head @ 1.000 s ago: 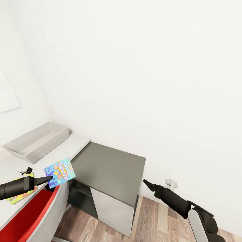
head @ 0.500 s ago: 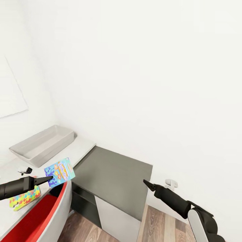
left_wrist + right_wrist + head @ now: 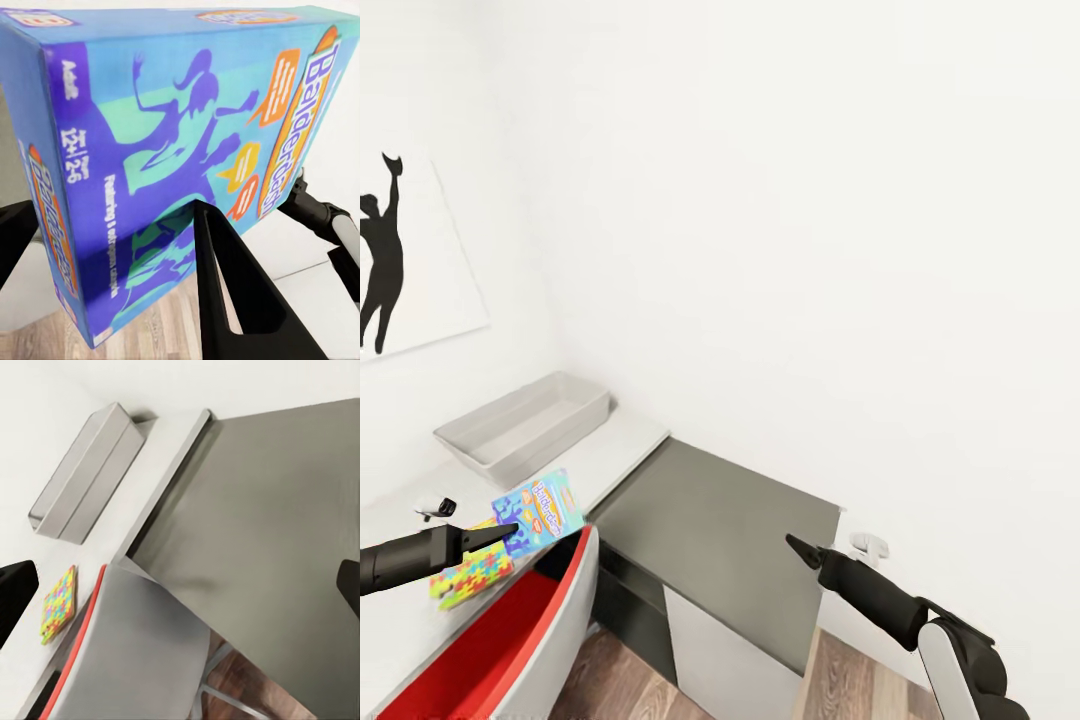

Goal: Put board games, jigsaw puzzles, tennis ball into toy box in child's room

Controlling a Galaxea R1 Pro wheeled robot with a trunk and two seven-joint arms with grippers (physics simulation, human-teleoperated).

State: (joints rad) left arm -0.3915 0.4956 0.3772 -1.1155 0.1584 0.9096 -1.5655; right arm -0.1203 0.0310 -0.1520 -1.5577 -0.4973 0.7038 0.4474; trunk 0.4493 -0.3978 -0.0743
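My left gripper (image 3: 508, 530) is shut on a blue board game box (image 3: 542, 510) lettered Balderdash (image 3: 172, 150), held tilted above the table's near end. One finger (image 3: 225, 300) crosses the box's face. The toy box (image 3: 525, 425), a shallow grey bin, stands on the light grey table (image 3: 622, 446) against the wall, beyond the held box. A multicolour jigsaw puzzle (image 3: 472, 575) lies on the table under my left arm, and its slab (image 3: 58, 605) also appears in the right wrist view. My right gripper (image 3: 800, 548) hangs open over the dark cabinet, fingers wide apart with nothing between them.
A lower dark grey cabinet (image 3: 735, 520) adjoins the table's end. A red-and-grey chair (image 3: 500, 635) stands close to the table below my left arm. A black silhouette poster (image 3: 380, 260) hangs on the left wall. Wood floor (image 3: 630, 680) lies below.
The whole view has swung left, bringing the poster in and shifting the table and cabinet rightward. Both arms keep their pose, and the left gripper still holds the box.
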